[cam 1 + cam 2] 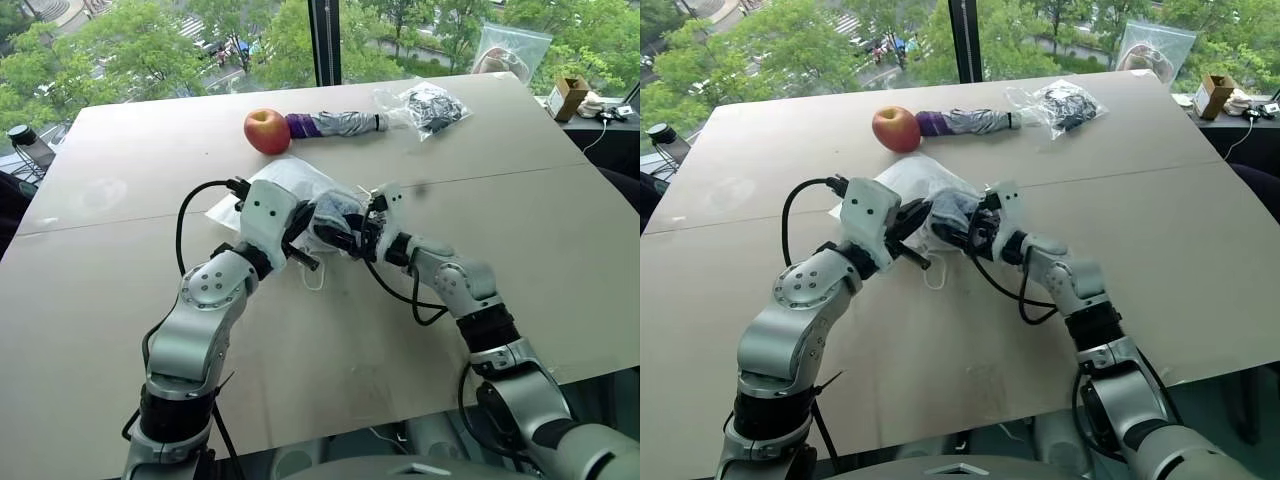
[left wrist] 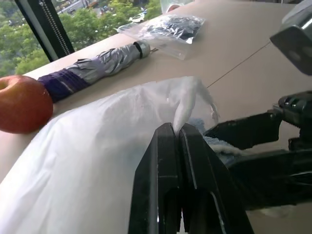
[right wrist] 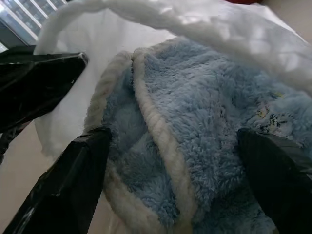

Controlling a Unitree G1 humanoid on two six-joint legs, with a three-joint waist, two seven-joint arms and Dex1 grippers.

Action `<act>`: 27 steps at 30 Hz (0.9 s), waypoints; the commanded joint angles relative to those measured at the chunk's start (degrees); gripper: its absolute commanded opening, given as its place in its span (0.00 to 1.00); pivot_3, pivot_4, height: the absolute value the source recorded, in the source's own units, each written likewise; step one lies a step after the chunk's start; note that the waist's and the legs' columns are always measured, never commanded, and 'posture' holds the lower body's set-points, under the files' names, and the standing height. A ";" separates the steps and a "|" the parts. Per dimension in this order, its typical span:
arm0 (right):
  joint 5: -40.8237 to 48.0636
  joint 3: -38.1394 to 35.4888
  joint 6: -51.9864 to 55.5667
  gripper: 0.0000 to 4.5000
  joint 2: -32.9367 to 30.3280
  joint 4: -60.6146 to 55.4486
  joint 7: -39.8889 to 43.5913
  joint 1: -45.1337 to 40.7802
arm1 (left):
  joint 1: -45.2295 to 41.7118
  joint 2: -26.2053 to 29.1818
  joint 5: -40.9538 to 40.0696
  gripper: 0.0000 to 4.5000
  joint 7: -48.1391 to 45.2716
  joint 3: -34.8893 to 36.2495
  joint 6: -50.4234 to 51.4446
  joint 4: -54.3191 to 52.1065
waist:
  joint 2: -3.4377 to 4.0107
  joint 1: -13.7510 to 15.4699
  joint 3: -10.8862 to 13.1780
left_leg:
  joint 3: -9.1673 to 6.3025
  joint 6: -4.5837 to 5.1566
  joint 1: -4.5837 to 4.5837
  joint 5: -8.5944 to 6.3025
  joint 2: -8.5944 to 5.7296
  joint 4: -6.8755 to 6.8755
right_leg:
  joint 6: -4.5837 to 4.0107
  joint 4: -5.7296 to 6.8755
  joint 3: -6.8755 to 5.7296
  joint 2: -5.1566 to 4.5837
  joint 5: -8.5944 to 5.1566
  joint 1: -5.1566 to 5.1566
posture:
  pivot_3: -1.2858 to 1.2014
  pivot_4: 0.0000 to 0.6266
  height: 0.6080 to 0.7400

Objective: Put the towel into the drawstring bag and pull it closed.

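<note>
Head stereo pair: looks forward and down across the desk [image 1: 100, 330] toward the windows, both eyes sharing both arms. Left wrist camera: faces along its end effector [image 2: 178, 134] over the drawstring bag [image 2: 87, 156]. Right wrist camera: close on the towel [image 3: 195, 131].

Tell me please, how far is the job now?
Partly done. The left gripper is shut on the bag's rim, holding the mouth up. The towel sits at that mouth, between the open fingers of the right gripper, part of it outside. Left to do: push it fully in, then pull the cord closed.
</note>
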 commanded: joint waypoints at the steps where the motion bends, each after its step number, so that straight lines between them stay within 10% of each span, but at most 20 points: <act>1: 0.57 -0.67 -0.99 0.98 -3.32 -5.78 6.89 0.87 | 0.71 0.22 -0.96 0.00 -0.03 2.29 -1.72 -0.09 | 0.00 0.04 0.00 | 0.00 0.00 0.00 0.00 0.00 0.00 | 0.00 0.00 0.00 0.00 0.00 0.00 | 0.52 0.24 1.00; 15: -22.72 11.57 -20.77 0.98 -5.37 -2.49 9.06 0.96 | 1.06 -2.15 -5.33 0.00 0.04 4.26 -1.54 1.75 | -0.02 0.06 -0.01 | 0.03 -0.04 0.07 0.02 0.03 0.00 | 0.00 0.05 0.04 -0.01 0.00 0.02 | 0.52 0.24 1.00; 27: -24.04 5.23 -23.78 0.02 6.74 6.42 -0.49 -3.50 | 2.80 0.31 -7.31 0.00 -2.84 2.45 -2.06 1.91 | -0.02 0.04 -0.01 | 0.02 -0.30 0.08 0.17 0.02 -0.01 | -0.01 0.07 0.07 -0.02 0.00 0.01 | 0.52 0.24 1.00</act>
